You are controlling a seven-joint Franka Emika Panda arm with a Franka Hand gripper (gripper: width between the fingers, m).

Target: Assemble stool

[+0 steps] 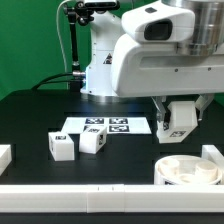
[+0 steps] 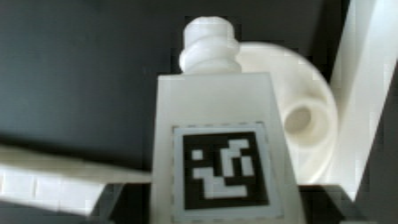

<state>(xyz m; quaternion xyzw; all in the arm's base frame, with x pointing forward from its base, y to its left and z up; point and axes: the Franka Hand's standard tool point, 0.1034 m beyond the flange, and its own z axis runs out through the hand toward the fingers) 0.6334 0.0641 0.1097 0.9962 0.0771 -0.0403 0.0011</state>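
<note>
My gripper (image 1: 179,128) is shut on a white blocky stool leg (image 1: 181,120) with a black-and-white tag, held in the air above the round white stool seat (image 1: 188,171) at the exterior view's right front. In the wrist view the leg (image 2: 217,120) fills the middle, its knobbed peg end pointing toward the seat (image 2: 302,100) and still well away from a round hole in it. Two more tagged legs lie on the black table: one (image 1: 61,146) at the exterior view's left and one (image 1: 93,140) beside it.
The marker board (image 1: 108,125) lies flat behind the two loose legs. Plain white bars run along the table's front edge (image 1: 100,192) and corners (image 1: 5,155) (image 1: 212,153). The robot's white base (image 1: 110,60) stands at the back.
</note>
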